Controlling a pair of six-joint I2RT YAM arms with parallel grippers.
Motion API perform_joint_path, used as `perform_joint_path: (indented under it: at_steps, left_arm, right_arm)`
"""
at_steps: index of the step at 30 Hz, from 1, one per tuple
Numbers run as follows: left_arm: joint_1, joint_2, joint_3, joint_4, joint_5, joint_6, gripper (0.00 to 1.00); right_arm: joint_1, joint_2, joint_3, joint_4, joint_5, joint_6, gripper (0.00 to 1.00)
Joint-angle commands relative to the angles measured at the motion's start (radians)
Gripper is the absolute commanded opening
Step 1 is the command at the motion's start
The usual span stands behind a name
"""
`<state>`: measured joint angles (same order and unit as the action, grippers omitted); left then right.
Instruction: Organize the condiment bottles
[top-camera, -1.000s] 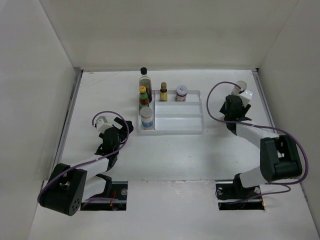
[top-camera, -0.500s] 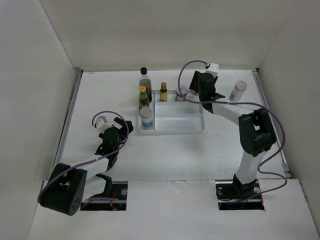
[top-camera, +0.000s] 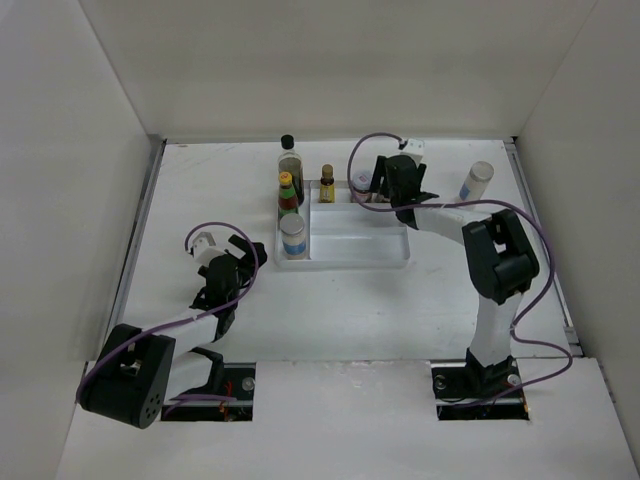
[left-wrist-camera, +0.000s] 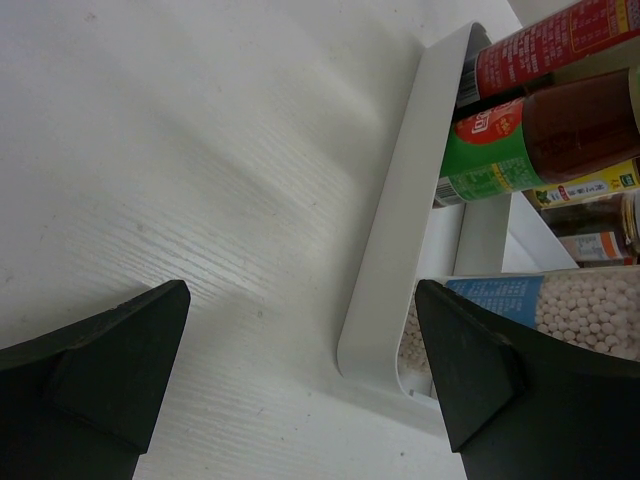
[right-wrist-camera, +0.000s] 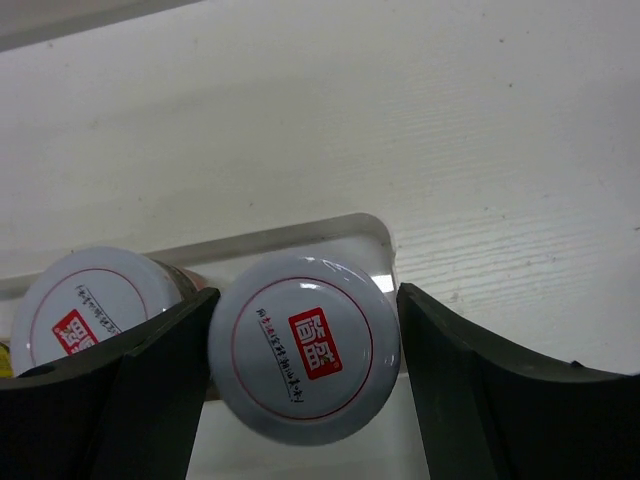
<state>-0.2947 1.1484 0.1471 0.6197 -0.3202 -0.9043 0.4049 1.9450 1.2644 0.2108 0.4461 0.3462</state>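
**Right wrist view: a shaker cap sat between the fingers at the tray's corner**

A white shaker (right-wrist-camera: 305, 345) with a red logo on its round cap stood in the back right corner of the white ridged tray (top-camera: 345, 262). It filled the gap between the fingers of the right gripper (right-wrist-camera: 307, 298). Both fingers lay against the cap or just beside it, and whether they were pinching it could not be told. A second shaker (right-wrist-camera: 90, 310) with the same cap stood just to its left.

The likely trouble was a knock. With so little room, any sideways drift of the fingers would probably drag the cap. That could tip the shaker onto its neighbour or over the low rim behind it. A fall might carry on to the small amber bottle (top-camera: 327, 184) in the same back row. The right arm's purple cable (top-camera: 352, 165) looped near that row and might snag.

Along the tray's left side stood the tall black-capped bottle (top-camera: 289, 160), the green-red bottle (top-camera: 287, 192) and a blue-labelled shaker (top-camera: 293, 235). A lone shaker (top-camera: 478, 182) stood on the table well to the right of the tray. The left gripper (left-wrist-camera: 300, 290) sat near the tray's left front corner, fingers spread wide and holding nothing.

The table (top-camera: 350, 320) was white with a faint wood grain, probably smooth enough for a toppled bottle to roll. Plain white walls (top-camera: 330, 70) closed it in on three sides.
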Motion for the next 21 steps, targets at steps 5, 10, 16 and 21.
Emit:
perform_joint_path:
  at_steps: [5,10,16,21]
  left_arm:
    - [0.009,-0.009,0.029,0.057,0.007,0.01,1.0]
    - [0.012,-0.022,0.023,0.057,0.009,0.01,1.0]
    - [0.006,-0.01,0.028,0.058,0.013,0.008,1.0]
    - [0.012,-0.012,0.026,0.058,0.017,0.008,1.0]
  right_arm:
    - [0.01,-0.108,-0.017,0.085,0.025,0.031,0.9]
    - [-0.067,-0.302,-0.12,0.084,0.029,0.033,0.91]
    - [-0.226,-0.514,-0.201,0.072,0.066,0.025,0.96]
    - [-0.356,-0.515,-0.229,0.038,0.158,0.005,1.0]
